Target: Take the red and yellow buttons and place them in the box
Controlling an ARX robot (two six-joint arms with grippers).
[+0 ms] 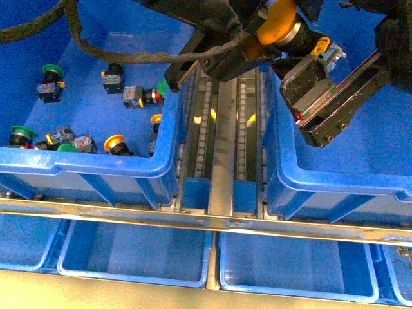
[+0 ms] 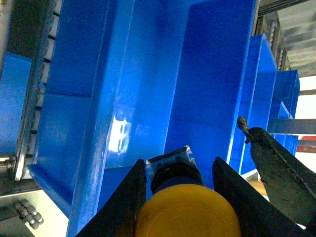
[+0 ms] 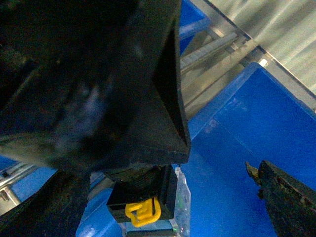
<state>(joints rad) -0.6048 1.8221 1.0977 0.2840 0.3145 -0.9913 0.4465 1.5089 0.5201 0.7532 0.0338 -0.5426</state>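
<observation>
The yellow button has an orange-yellow mushroom cap and a black and clear body. My left gripper is shut on it, high over the gap between the two bins. In the left wrist view the yellow button fills the space between the dark fingers, with the box's blue wall beyond. The box is the deep blue bin on the right. My right gripper hangs open just below the held button, over the box's left side. A red button lies in the left bin.
The left blue bin holds several loose switches: green-capped ones and more yellow-capped ones. A metal roller rail runs between the bins. A steel bar and shallow blue trays lie in front.
</observation>
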